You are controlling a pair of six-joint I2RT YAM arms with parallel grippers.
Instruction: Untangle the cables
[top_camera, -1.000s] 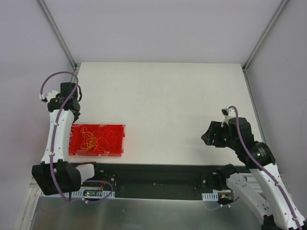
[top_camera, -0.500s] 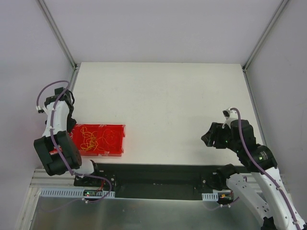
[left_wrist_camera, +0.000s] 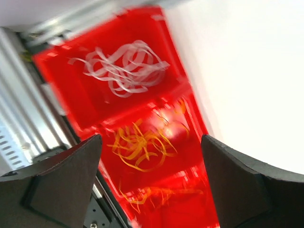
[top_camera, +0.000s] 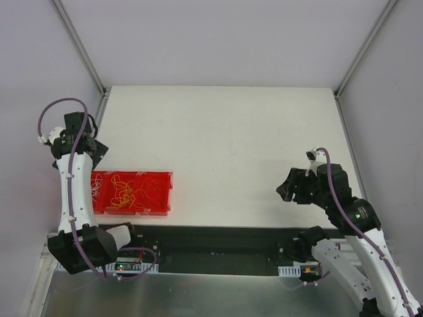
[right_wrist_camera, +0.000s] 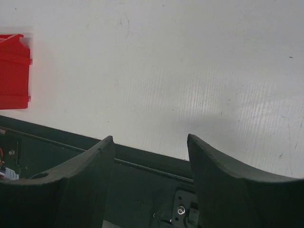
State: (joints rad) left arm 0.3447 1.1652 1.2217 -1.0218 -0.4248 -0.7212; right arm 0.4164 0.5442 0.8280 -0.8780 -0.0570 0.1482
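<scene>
The cables lie sorted in a red tray (top_camera: 166, 198) at the table's front left. A whitish bundle (top_camera: 97, 187) fills its left end and orange-yellow strands (top_camera: 129, 190) lie in the middle. My left gripper (top_camera: 89, 146) hangs above the tray's left end, open with nothing between its fingers. Its wrist view, blurred, looks down on the whitish cables (left_wrist_camera: 124, 69), the orange-yellow cables (left_wrist_camera: 142, 145) and the tray (left_wrist_camera: 71, 90), with the left gripper (left_wrist_camera: 151, 142) spread wide. At the right, near the front edge, my right gripper (top_camera: 285, 191) is open and empty.
The white table (top_camera: 231, 145) runs back to grey walls. A dark rail (right_wrist_camera: 142, 164) borders the front edge just under the right gripper (right_wrist_camera: 151, 137). The red tray's end (right_wrist_camera: 14, 71) shows far left in the right wrist view.
My left gripper has opened and turned a little above the tray's left end, where the whitish cables now show. The right arm has barely moved.
</scene>
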